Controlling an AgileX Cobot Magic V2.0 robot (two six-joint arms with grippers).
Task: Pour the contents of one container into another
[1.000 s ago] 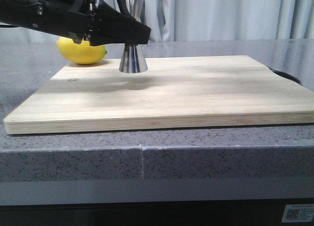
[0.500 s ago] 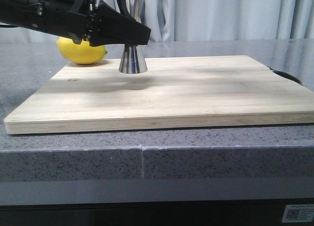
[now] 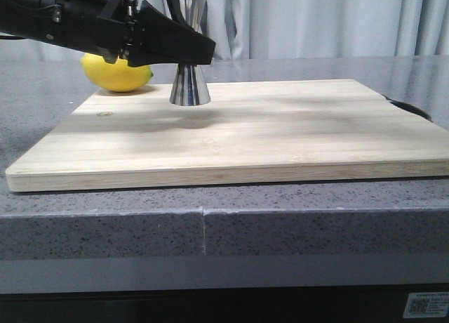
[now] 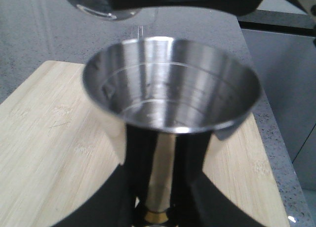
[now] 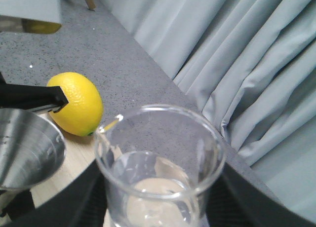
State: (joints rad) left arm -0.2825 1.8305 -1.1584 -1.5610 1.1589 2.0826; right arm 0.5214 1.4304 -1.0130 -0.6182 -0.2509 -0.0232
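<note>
While the front view looks low across the table, the left gripper point(image 3: 200, 53) reaches in from the left and clamps the jigger point(image 3: 189, 88) at its waist, so the steel cup is steadied a little above the cutting board point(image 3: 231, 137) to receive a pour. A lemon point(image 3: 117, 73) lies on the counter just behind the board's far left corner, out of the way. The beaker and the right arm do not show here. Against the earlier front pictures, almost nothing differs: the jigger is held at the same spot and the left arm sits at most a shade higher.

From the left wrist, the jigger's point(image 4: 170, 84) open upper cup fills the view, with what looks like a little clear liquid in its bottom, though the glare makes that uncertain. The dark fingers point(image 4: 197, 158) press its narrow waist from both sides, just above the gold band. At the top edge a glass rim hangs over the cup, probably the beaker point(image 4: 101, 7), held there so its contents would fall inside.

From the right wrist, the beaker point(image 5: 160, 168) is held tilted toward the jigger between the right gripper's point(image 5: 160, 207) dark fingers, closed on its sides, with some liquid left in it. It rides above and beside the jigger point(image 5: 27, 148), with the lemon point(image 5: 76, 103) beyond.
</note>
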